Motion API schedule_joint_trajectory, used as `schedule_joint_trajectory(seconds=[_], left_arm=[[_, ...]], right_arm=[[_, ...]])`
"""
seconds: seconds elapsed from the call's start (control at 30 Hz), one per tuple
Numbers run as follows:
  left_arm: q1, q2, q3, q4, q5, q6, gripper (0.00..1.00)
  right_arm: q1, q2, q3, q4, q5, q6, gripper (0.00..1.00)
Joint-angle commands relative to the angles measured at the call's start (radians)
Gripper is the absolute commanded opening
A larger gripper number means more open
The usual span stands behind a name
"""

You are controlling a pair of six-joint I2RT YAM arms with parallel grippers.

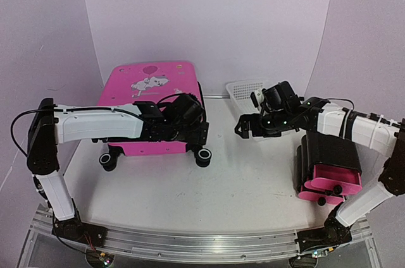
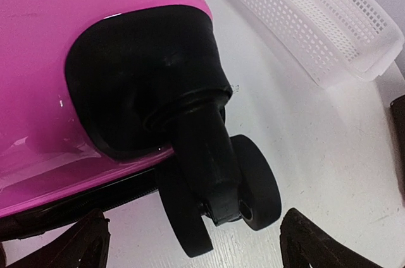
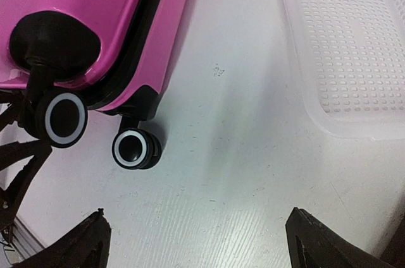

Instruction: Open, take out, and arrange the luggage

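A large hot-pink hard-shell suitcase (image 1: 149,81) lies flat on the far left part of the white worktop (image 1: 240,179). Its stickered lid faces up and its small black wheels point toward the near edge. In the right wrist view its two shells lie together along the black zipper band.

The left arm reaches across the near side of the suitcase to its near right corner. The left claw (image 2: 199,243) is spread wide there, its two dark fingertips (image 2: 82,246) well apart at the bottom of the wrist view. A black twin wheel (image 2: 253,182) on its black corner housing sits between and just ahead of them. The claw has hold of nothing.

The right arm stretches leftward from the right side, and its wrist is in front of a white mesh plastic basket (image 1: 243,88) at the far right of the worktop. The right claw (image 3: 205,243) is also spread wide, over bare worktop between the suitcase's corner and the basket, and it grips nothing. Its camera shows two white-ringed wheels (image 3: 65,118) at the left and the basket's wall at the right.

A small black cabinet with pink drawers (image 1: 329,160) sits at the near right, under the right arm.
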Motion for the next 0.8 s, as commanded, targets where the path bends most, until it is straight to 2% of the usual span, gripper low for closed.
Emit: schedule_joint_trajectory(seconds=[0.0,0.23,0.33,0.5,0.63,0.77], left_arm=[[-0.005,0.064,0.123,-0.051,-0.059,-0.105,0.93],[-0.006,0.181,0.253,-0.128,-0.086,-0.245,0.9],[-0.006,0.225,0.299,-0.178,-0.117,-0.294,0.86],[-0.006,0.221,0.326,-0.205,-0.166,-0.303,0.7],[-0.006,0.193,0.33,-0.208,-0.119,-0.297,0.6],[-0.003,0.142,0.327,-0.207,-0.051,-0.287,0.39]], right_arm=[[0.002,-0.013,-0.007,0.023,-0.004,-0.028,0.98],[0.002,-0.025,-0.055,0.023,-0.004,-0.041,0.98],[0.002,-0.027,-0.071,0.025,-0.004,-0.049,0.98],[0.002,-0.026,-0.102,0.042,-0.046,-0.051,0.98],[0.002,-0.017,-0.12,0.063,-0.057,-0.061,0.98],[0.002,0.034,-0.115,0.09,-0.101,-0.071,0.98]])
